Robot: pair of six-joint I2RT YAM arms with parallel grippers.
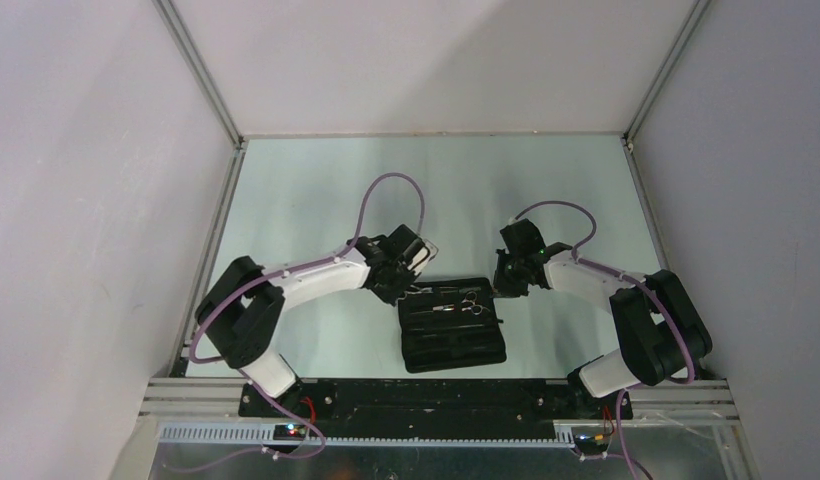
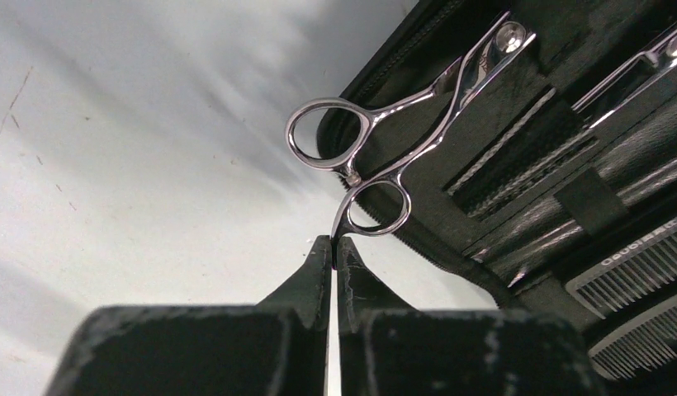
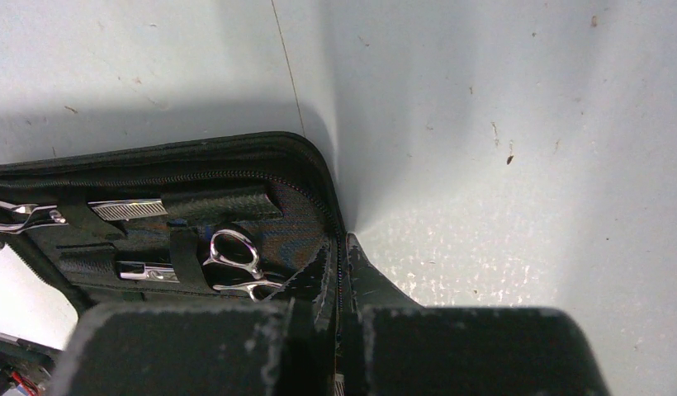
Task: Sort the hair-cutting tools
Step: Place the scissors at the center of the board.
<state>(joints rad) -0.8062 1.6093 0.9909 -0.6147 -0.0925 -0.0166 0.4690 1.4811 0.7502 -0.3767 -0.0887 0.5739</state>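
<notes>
At the far left corner of the case [image 1: 456, 352], your left gripper [image 2: 333, 246] has its fingers pressed together, tips right at the lower ring of the scissors [image 2: 348, 173]. You can't tell whether they nip it. These scissors lie with blades tucked in the case and rings hanging out over the table [image 2: 112, 165]. Your right gripper [image 3: 343, 247] is clamped on the case's rim. The second scissors [image 3: 251, 266] and comb [image 2: 641, 272] sit strapped inside. Expect light, stiff, slick steel, so pinch a ring or shank crosswise, never the blades.
</notes>
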